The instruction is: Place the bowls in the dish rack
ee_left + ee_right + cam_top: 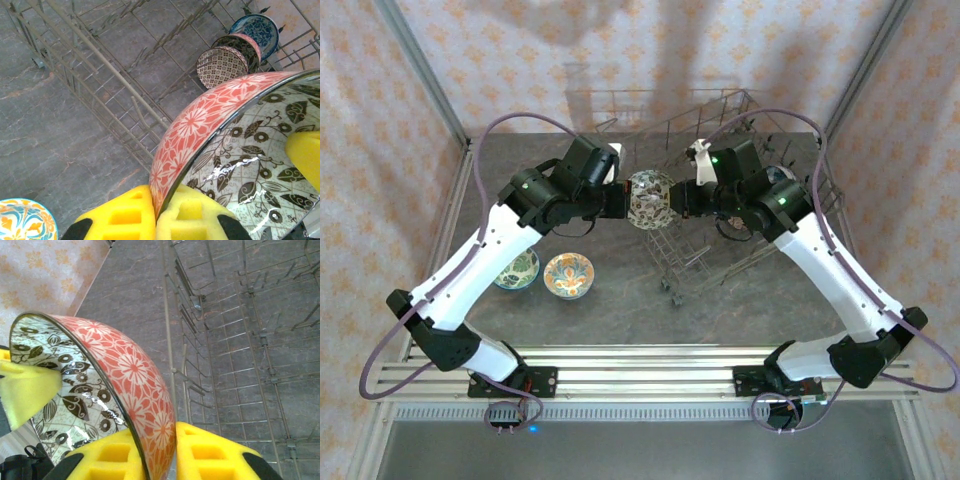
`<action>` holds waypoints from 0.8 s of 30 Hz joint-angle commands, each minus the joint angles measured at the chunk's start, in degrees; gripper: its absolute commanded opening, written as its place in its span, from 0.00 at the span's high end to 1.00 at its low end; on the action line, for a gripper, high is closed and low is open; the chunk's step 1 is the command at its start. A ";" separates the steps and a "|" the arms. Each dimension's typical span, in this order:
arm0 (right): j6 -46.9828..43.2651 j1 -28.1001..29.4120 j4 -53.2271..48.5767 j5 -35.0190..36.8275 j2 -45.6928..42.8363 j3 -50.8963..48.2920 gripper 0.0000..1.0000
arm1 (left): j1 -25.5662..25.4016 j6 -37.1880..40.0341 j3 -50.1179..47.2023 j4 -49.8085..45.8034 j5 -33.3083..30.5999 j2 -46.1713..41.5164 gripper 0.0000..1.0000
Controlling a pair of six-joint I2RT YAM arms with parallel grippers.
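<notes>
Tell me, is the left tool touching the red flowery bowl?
Touching. The left wrist view shows the left tool clamping the red flowery bowl by its rim between yellow pads.

The left arm [485, 245] and the right arm [830, 265] are being clad in white shells along the long links, with black housings at joints and bases. A purple cable [505, 122] is being looped along each arm, and green lights [714, 158] are being shown on the right arm. The left gripper [156, 215] and the right gripper [160, 457] are being faced with recessed yellow foam pads [122, 217].
</notes>
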 commanded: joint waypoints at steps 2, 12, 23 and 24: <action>0.40 0.27 0.94 2.04 -0.65 -0.50 0.85 | -0.64 -1.11 2.22 3.59 1.41 0.21 1.00; 3.60 0.27 3.81 11.88 -3.74 -2.57 1.00 | -0.79 -2.13 1.65 4.99 3.65 0.88 0.67; 6.22 -0.70 2.26 31.86 -7.50 -2.76 1.00 | 0.53 -1.44 0.22 5.12 1.02 -2.78 0.43; 6.22 -1.40 2.02 34.26 -7.88 -2.92 1.00 | 1.39 -1.57 -1.23 5.46 1.18 -3.72 0.42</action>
